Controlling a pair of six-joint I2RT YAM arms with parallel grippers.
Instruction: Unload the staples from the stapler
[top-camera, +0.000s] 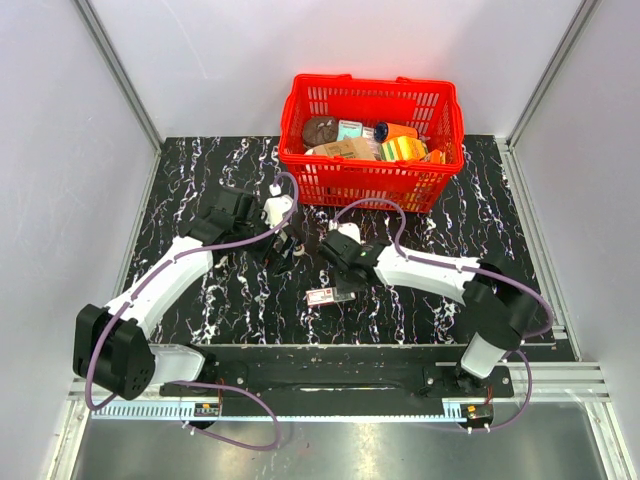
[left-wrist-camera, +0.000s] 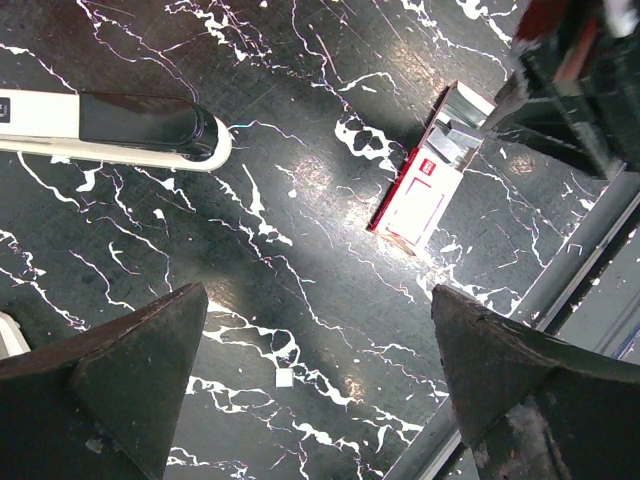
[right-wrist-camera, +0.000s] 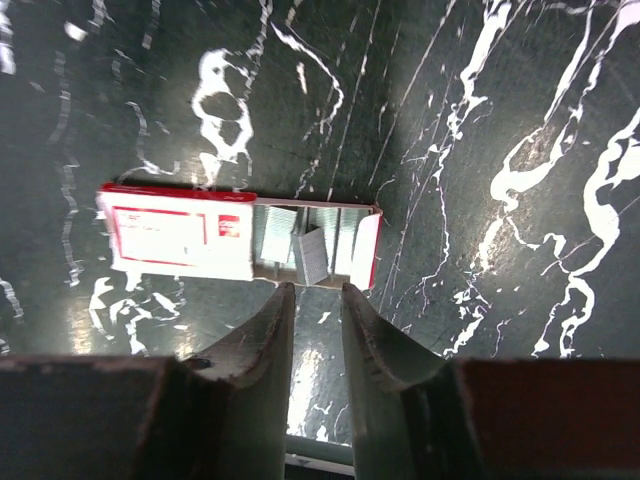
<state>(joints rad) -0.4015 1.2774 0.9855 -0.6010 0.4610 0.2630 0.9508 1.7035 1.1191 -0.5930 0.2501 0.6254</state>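
Observation:
The stapler (left-wrist-camera: 130, 125), a dark bar on a pale strip, lies on the black marble table at the upper left of the left wrist view; I cannot make it out in the top view. My left gripper (left-wrist-camera: 318, 295) (top-camera: 283, 255) is wide open and empty above bare table. The small white-and-red staple box (right-wrist-camera: 180, 236) (left-wrist-camera: 420, 195) (top-camera: 323, 296) lies open, with silver staple strips (right-wrist-camera: 312, 255) in its tray. My right gripper (right-wrist-camera: 317, 288) (top-camera: 343, 280) hovers just in front of the open tray, jaws a narrow gap apart with nothing between them.
A red basket (top-camera: 372, 180) full of packaged goods stands at the back of the table. The table's front edge and metal rail (left-wrist-camera: 590, 270) run close in front of the staple box. White walls enclose the sides.

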